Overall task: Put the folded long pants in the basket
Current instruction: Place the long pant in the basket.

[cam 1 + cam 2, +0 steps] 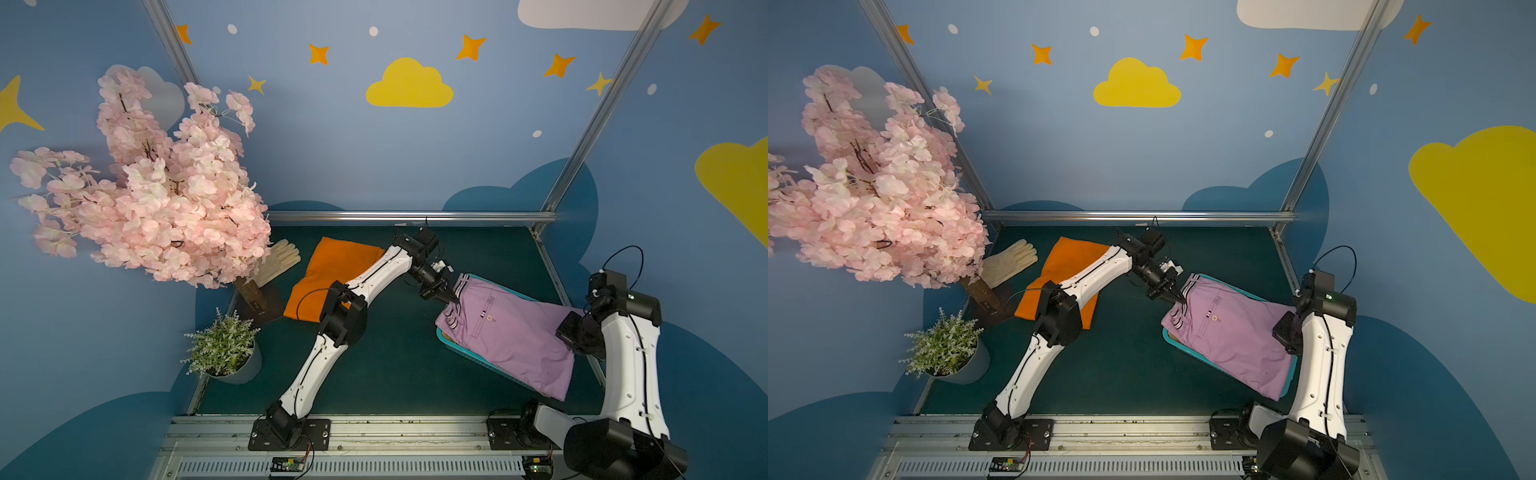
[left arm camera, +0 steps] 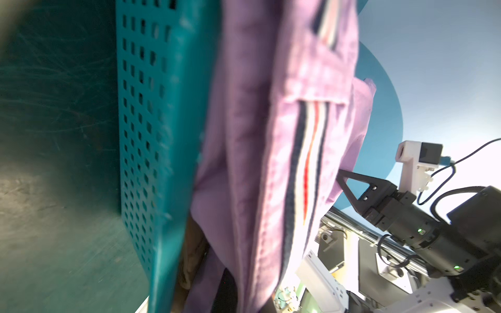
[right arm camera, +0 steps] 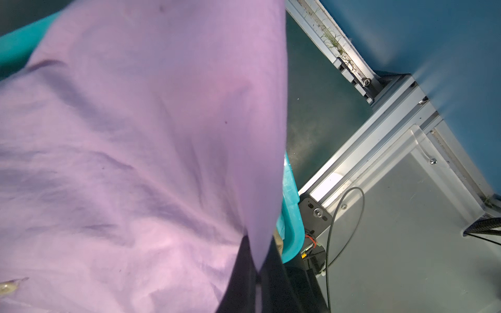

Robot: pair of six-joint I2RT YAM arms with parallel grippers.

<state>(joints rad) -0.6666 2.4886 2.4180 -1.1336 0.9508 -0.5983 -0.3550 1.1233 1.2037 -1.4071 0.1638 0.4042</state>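
Lilac pants (image 1: 513, 336) lie spread over the turquoise basket (image 1: 459, 352) on the right half of the dark green surface (image 1: 395, 365), striped waistband toward the left arm; the cloth covers most of the basket opening and its far corner hangs past the rim on the right-arm side. Left gripper (image 1: 453, 300) – jaws together, clamped on the striped waistband; the left wrist view shows the waistband up close beside the perforated basket wall. Right gripper (image 2: 342, 174) – jaws together on the opposite edge of the lilac pants, with the cloth raised into a peak there in the right wrist view. A strip of tan cloth (image 2: 192, 257) shows inside the basket under the lilac layer. Orange pants (image 1: 332, 270) lie flat on the surface well apart from the basket, partly under the left arm. A cream glove (image 1: 279, 259) lies just beside them.
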